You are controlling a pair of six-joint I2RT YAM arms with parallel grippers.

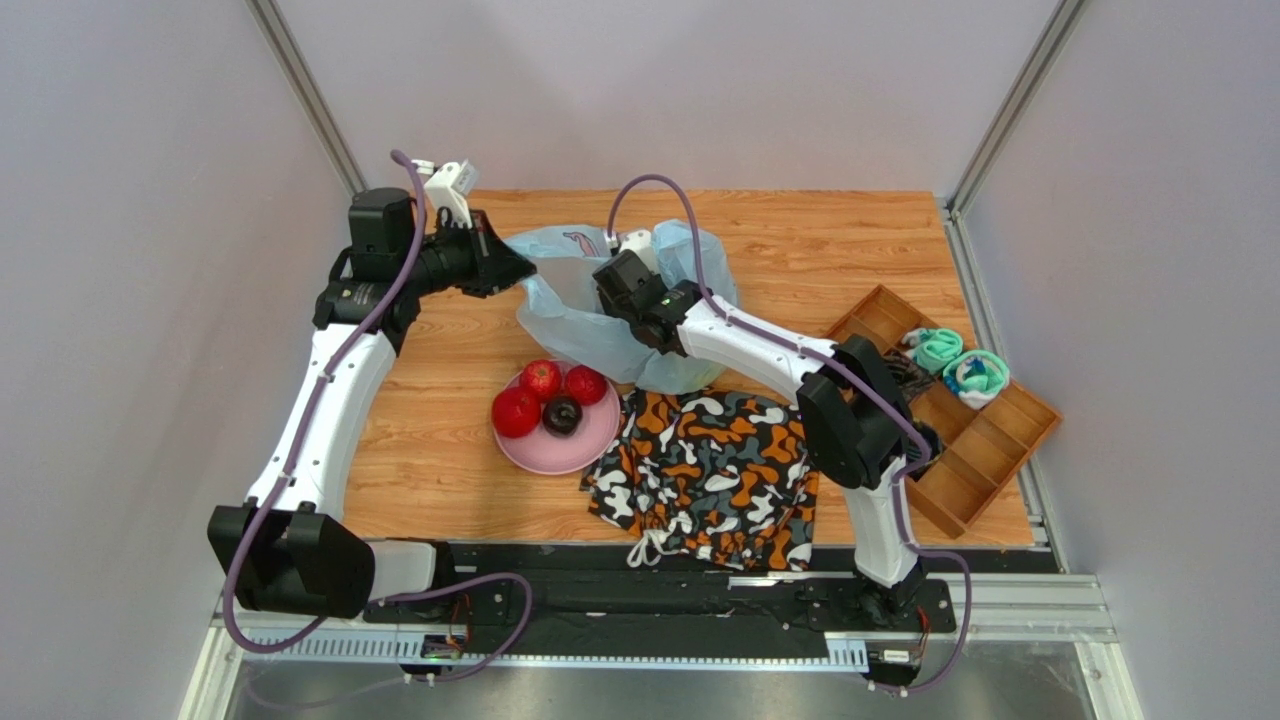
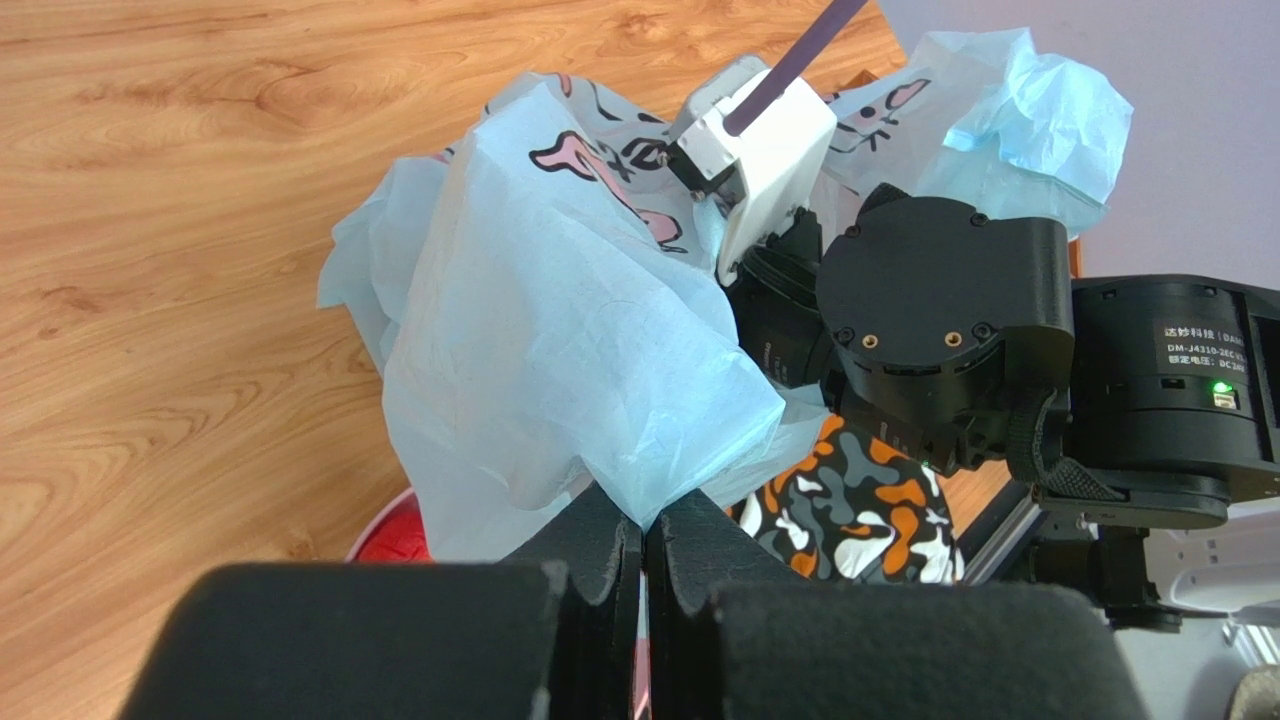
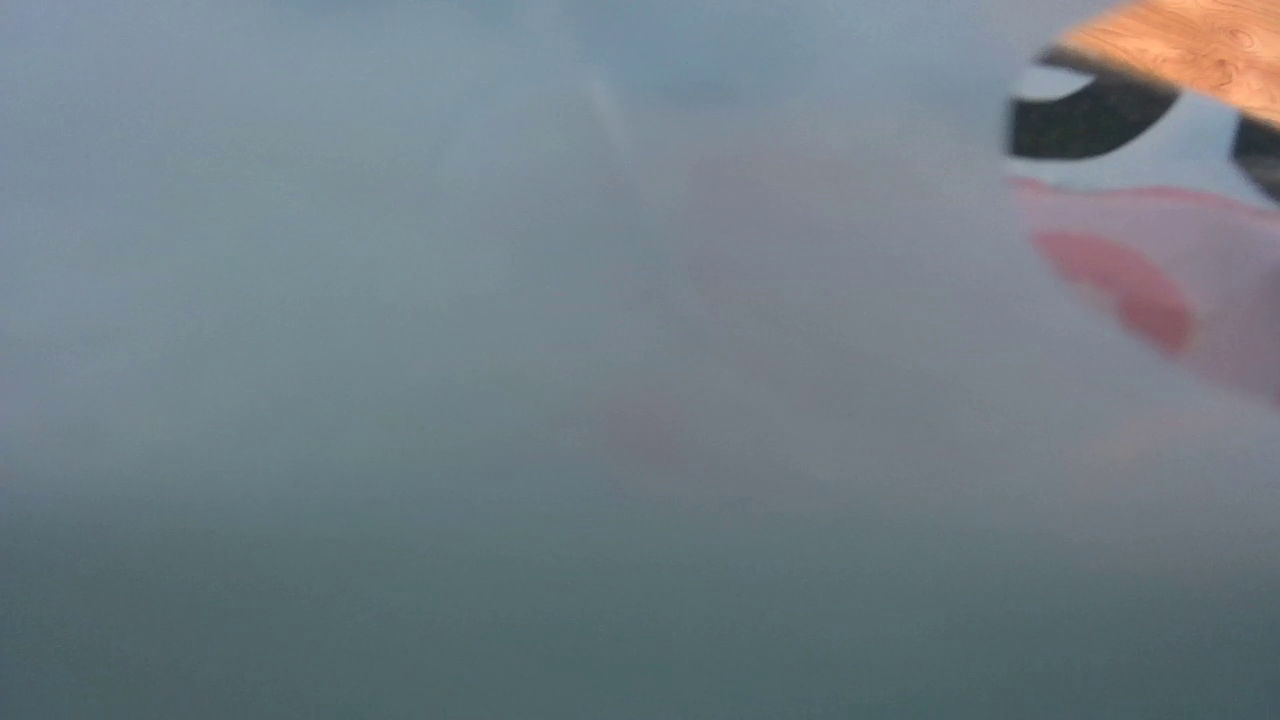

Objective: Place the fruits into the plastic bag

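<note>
The light-blue plastic bag stands open at the middle back of the table. My left gripper is shut on the bag's rim, pinching the plastic between its fingertips. My right wrist reaches down into the bag's mouth, and its fingers are hidden inside. Blue plastic blurs almost all of the right wrist view. Three red fruits and a dark round fruit lie on the pink plate just in front of the bag.
A camouflage cloth lies right of the plate, near the table's front. A wooden compartment tray with small items sits at the right edge. The right arm's black joint looms close to my left gripper.
</note>
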